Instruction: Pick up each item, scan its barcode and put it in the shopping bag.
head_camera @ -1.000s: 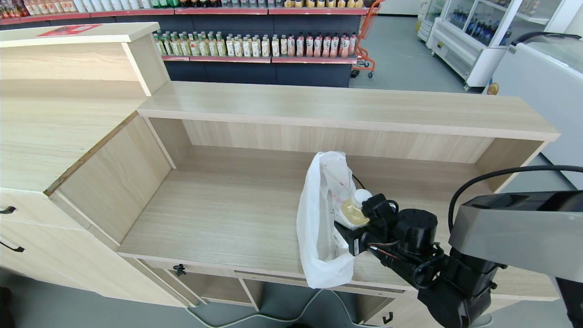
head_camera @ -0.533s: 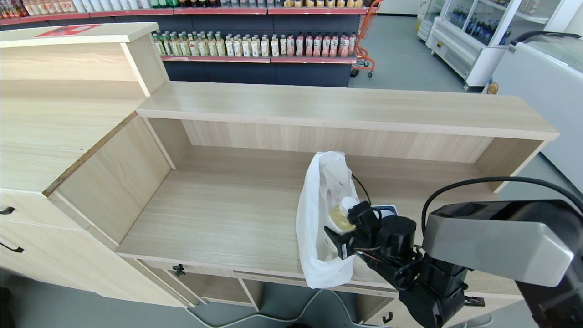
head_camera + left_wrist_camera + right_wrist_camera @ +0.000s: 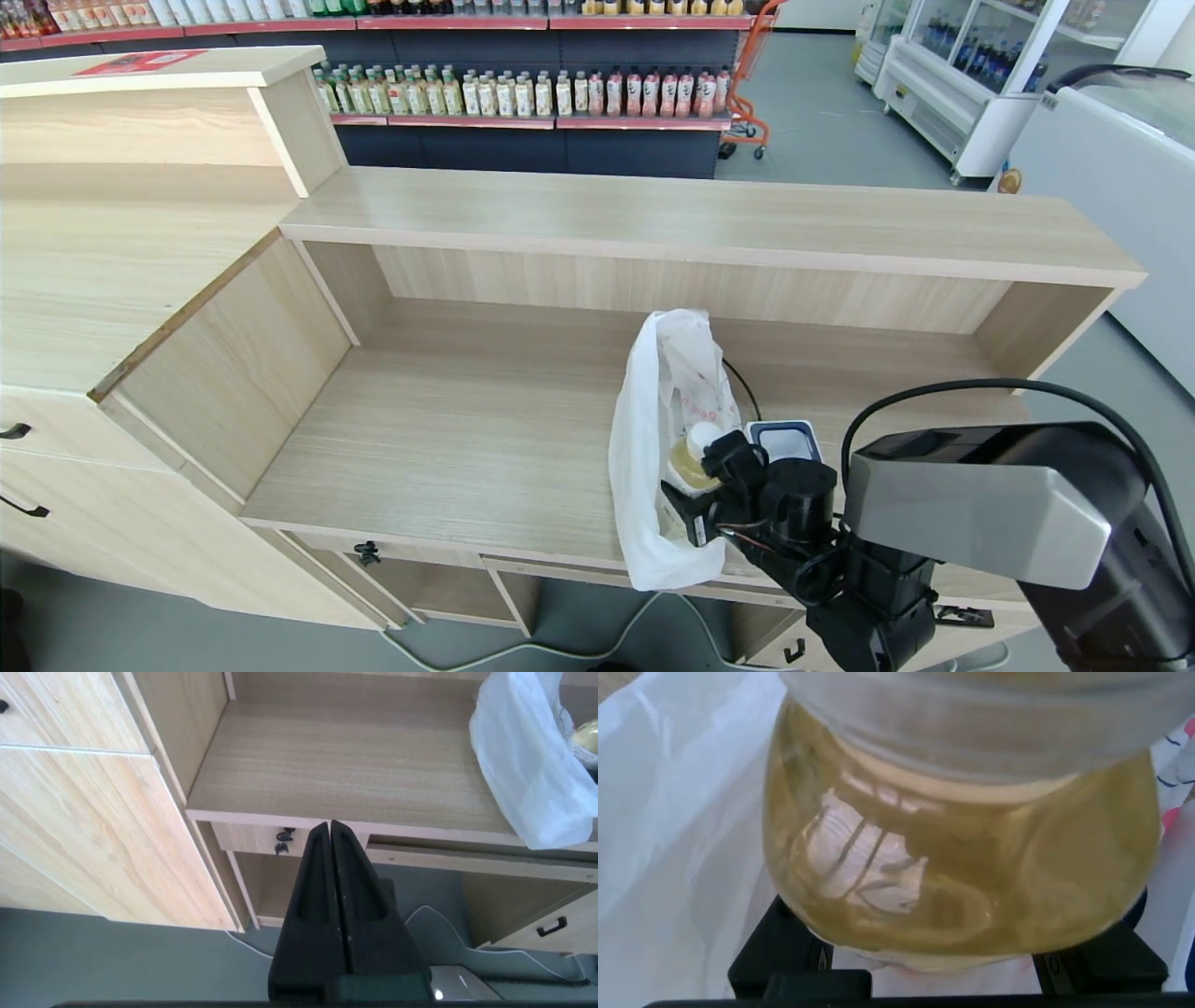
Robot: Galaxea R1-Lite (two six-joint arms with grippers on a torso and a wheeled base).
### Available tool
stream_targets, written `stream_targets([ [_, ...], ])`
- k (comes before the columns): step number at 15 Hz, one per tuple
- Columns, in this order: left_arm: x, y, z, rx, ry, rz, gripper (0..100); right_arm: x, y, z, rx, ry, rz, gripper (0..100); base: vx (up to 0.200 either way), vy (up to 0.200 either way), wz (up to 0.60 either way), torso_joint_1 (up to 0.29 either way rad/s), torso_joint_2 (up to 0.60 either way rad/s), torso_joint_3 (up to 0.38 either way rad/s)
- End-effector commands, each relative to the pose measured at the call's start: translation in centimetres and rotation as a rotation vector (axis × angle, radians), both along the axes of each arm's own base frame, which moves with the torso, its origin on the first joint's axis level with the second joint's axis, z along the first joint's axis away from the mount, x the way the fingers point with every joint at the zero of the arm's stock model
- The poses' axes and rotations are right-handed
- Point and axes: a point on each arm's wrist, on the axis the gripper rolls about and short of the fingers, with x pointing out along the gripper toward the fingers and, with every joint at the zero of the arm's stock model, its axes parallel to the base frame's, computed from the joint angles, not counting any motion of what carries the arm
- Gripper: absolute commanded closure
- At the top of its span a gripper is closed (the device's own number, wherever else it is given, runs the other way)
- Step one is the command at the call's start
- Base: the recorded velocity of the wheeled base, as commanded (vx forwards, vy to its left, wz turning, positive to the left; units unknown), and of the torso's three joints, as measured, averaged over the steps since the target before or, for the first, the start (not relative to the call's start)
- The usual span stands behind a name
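A bottle [image 3: 689, 464] of pale yellow drink with a white cap sits in the mouth of the white plastic shopping bag [image 3: 644, 467], which stands on the lower counter [image 3: 448, 439]. My right gripper [image 3: 714, 485] is shut on the bottle at the bag's right side. In the right wrist view the bottle [image 3: 971, 840] is right against the camera, with the bag's film [image 3: 673, 859] beside it. My left gripper [image 3: 329, 826] is shut with nothing in it, below and in front of the counter's front edge. The bag [image 3: 528, 756] stands farther off.
A scanner [image 3: 782, 439] with a blue rim lies on the counter just right of the bag, its black cable [image 3: 739, 378] running behind. A raised ledge [image 3: 700, 215] spans the back, and a side wall [image 3: 233, 364] closes the left. Drawers hang under the counter.
My right arm has carried the bottle down and to the left, deeper into the bag's mouth, uncovering the scanner behind it. The bag has stayed in place.
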Motion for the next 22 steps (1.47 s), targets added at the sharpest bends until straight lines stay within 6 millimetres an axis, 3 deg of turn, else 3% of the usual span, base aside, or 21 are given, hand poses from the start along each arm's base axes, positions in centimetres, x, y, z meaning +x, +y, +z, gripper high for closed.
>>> stream_targets([
  [1,0.0,0.0,0.0,0.0,0.001,0.0,100,-0.1,-0.1,-0.6,-0.011,0.018,0.0,0,0.0,0.0,0.0,0.0,0.0,0.0],
  [5,0.0,0.0,0.0,0.0,0.0,0.0,100,-0.1,0.1,0.6,0.006,-0.006,0.002,0,0.0,0.0,0.0,0.0,0.0,0.0],
  [8,0.0,0.0,0.0,0.0,0.0,0.0,100,-1.0,0.5,6.5,0.092,-0.09,0.022,0,0.0,0.0,0.0,0.0,0.0,0.0],
  [10,0.0,0.0,0.0,0.0,0.0,0.0,100,-1.2,-0.1,9.2,0.139,-0.091,0.007,0,0.0,0.0,0.0,0.0,0.0,0.0],
  [11,0.0,0.0,0.0,0.0,-0.002,0.0,100,-1.7,-0.9,11.6,0.179,-0.067,-0.012,0,0.0,0.0,0.0,0.0,0.0,0.0],
  [15,0.0,0.0,0.0,0.0,0.0,0.0,100,-3.4,-4.3,15.8,0.244,-0.067,-0.097,0,0.0,0.0,0.0,0.0,0.0,0.0],
  [18,0.0,0.0,0.0,0.0,0.0,0.0,100,-8.4,-8.8,22.0,0.253,-0.101,-0.18,0,0.0,0.0,0.0,0.0,0.0,0.0],
  [20,0.0,0.0,0.0,0.0,0.001,0.0,100,-10.3,-11.0,23.2,0.22,-0.058,-0.24,0,0.0,0.0,0.0,0.0,0.0,0.0],
  [22,0.0,0.0,0.0,0.0,0.001,0.0,100,-12.1,-13.5,22.3,0.184,-0.003,-0.33,0,0.0,0.0,0.0,0.0,0.0,0.0],
])
